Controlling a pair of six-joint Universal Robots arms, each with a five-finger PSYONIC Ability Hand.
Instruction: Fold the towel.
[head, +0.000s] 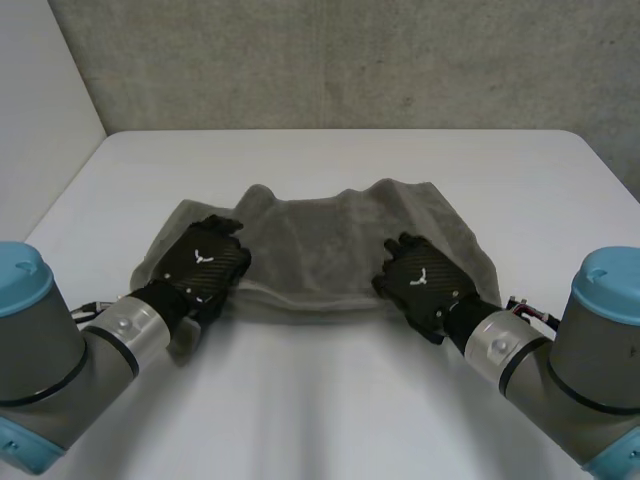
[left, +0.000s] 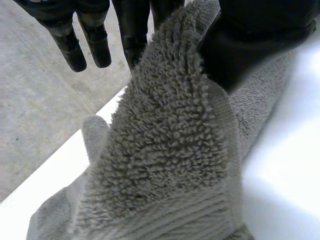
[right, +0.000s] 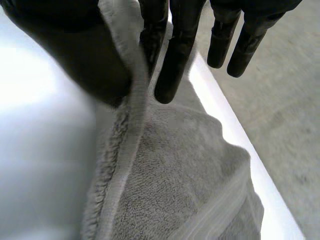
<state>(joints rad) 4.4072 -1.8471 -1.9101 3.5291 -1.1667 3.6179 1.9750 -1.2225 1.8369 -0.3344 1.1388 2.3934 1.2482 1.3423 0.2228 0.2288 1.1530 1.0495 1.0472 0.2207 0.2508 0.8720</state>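
A grey towel (head: 330, 250) lies crumpled across the middle of the white table (head: 330, 400), its near edge doubled over. My left hand (head: 205, 262) rests on the towel's near left part. In the left wrist view, a raised fold of towel (left: 170, 150) is pinched between my left hand's thumb (left: 250, 45) and its fingers. My right hand (head: 420, 280) sits at the towel's near right edge. In the right wrist view the towel's hem (right: 125, 165) runs up between that hand's thumb (right: 65, 55) and fingers (right: 175, 60), which hold it.
The table's far edge (head: 330, 132) meets a grey concrete wall (head: 350, 60). Bare white tabletop lies between my arms, in front of the towel. A pale wall (head: 30, 90) stands beyond the table's left side.
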